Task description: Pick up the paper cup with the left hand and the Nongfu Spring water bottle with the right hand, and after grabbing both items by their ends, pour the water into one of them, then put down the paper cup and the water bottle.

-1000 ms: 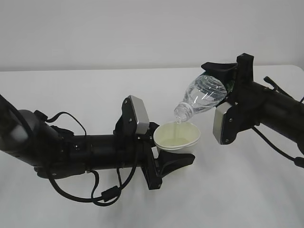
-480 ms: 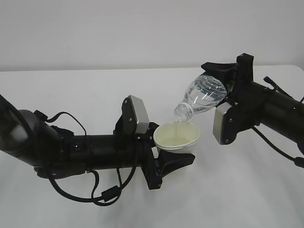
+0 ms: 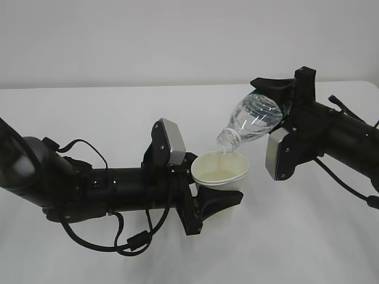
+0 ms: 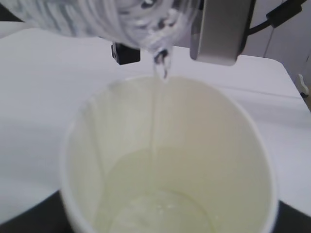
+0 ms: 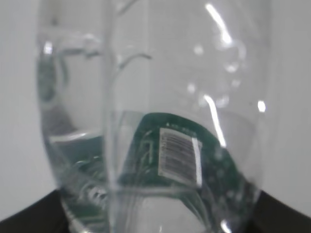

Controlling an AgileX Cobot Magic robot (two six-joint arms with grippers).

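My left gripper (image 3: 218, 184) is shut on the base of the white paper cup (image 3: 220, 170), holding it above the table with its mouth tipped up. My right gripper (image 3: 276, 107) is shut on the bottom end of the Nongfu Spring water bottle (image 3: 254, 118), which slants neck-down over the cup. A thin stream of water (image 3: 221, 152) falls from the neck into the cup. In the left wrist view the cup (image 4: 218, 145) fills the frame, with water (image 4: 160, 213) pooled inside and the bottle (image 4: 97, 19) above it. The right wrist view shows the bottle (image 5: 160, 87) close up with its green label (image 5: 146, 141).
The white table (image 3: 89, 112) stretches under both arms, with a plain grey wall behind it. Black cables (image 3: 133, 242) hang under the left arm. The right arm's silver block (image 3: 277, 155) stands just right of the cup.
Both arms, the cup and the bottle hold the same pose. The thin stream keeps running into the cup.
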